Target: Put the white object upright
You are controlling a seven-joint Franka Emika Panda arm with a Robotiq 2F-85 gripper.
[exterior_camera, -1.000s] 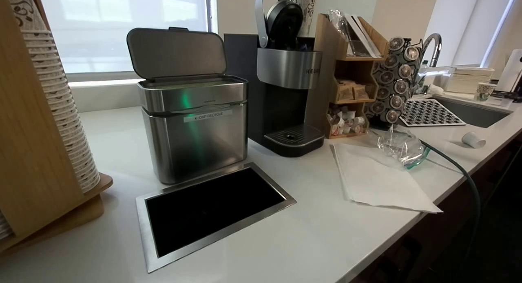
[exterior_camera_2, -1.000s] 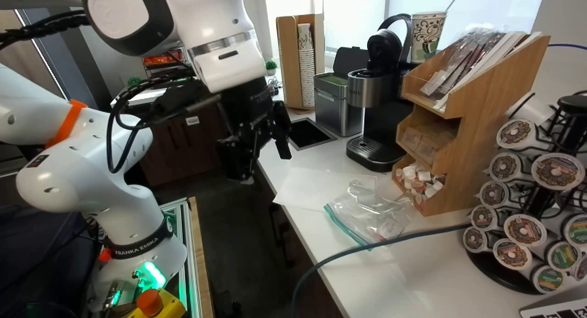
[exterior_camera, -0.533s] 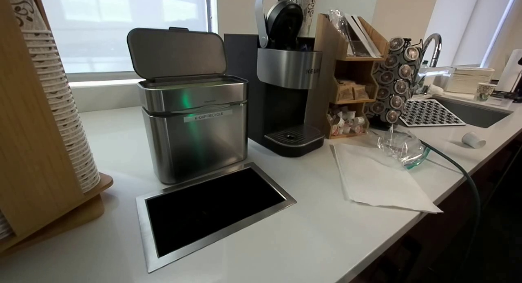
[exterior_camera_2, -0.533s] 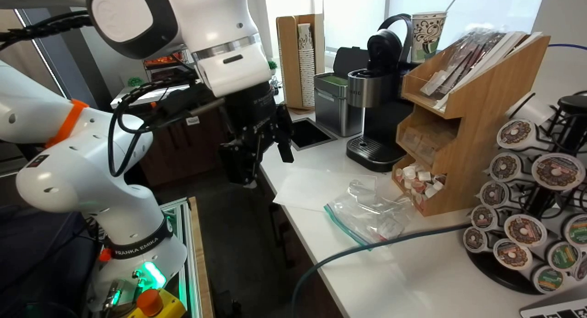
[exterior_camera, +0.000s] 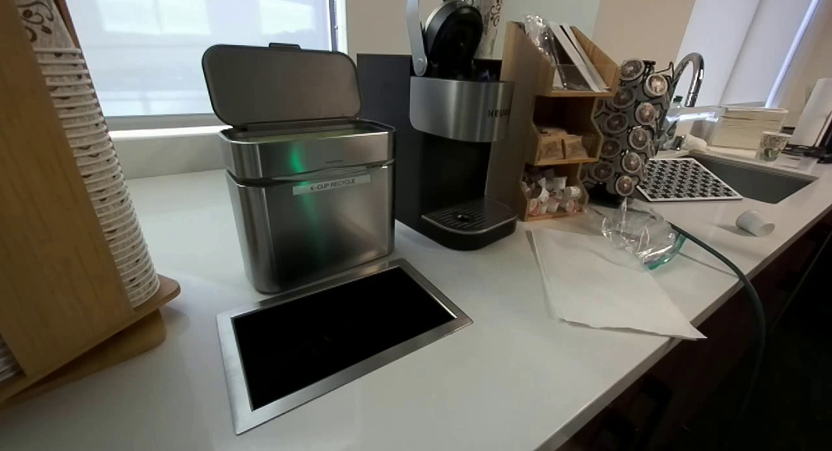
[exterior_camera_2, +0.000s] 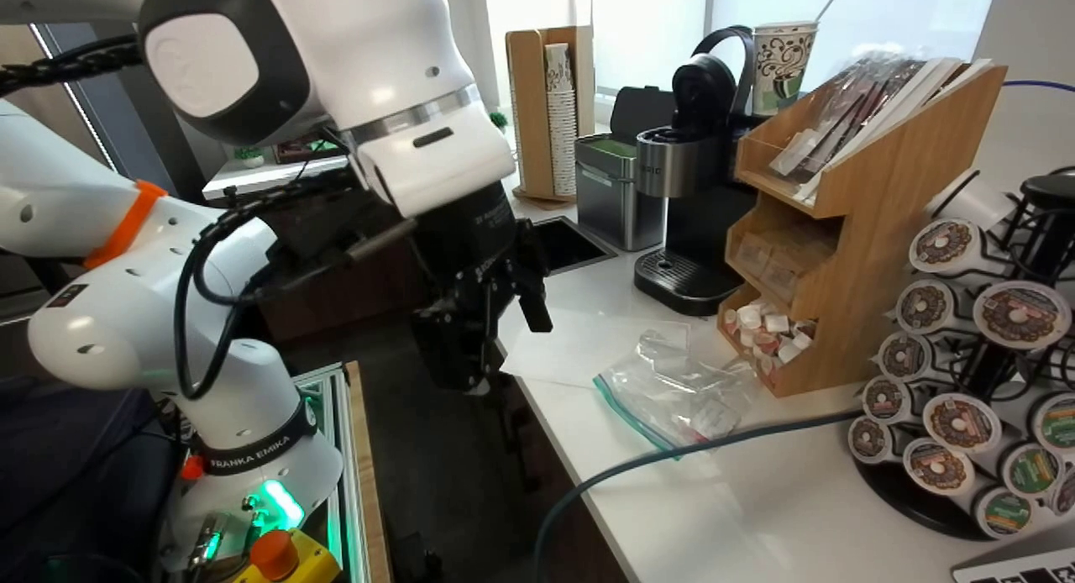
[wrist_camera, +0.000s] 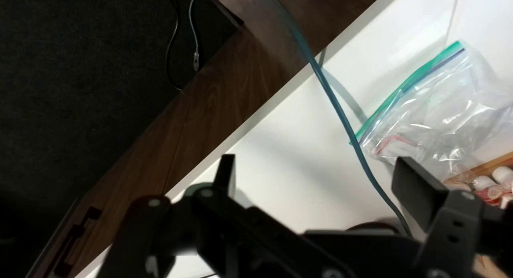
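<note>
One white cup point(exterior_camera: 755, 223) lies on its side near the edge of the table point(exterior_camera: 507, 373), the tool point(exterior_camera_2: 506, 353) hangs spread and unloaded, so this looks like the reach, next calling for lining up, lowering and pinching!

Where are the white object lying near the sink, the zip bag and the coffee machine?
White object point(exterior_camera: 752, 222), in an exterior view: its side wall.
Zip bag point(wrist_camera: 437, 114), in the wrist view: its clear plastic.
Coffee machine point(exterior_camera: 456, 111), in an exterior view: its silver front.
</note>
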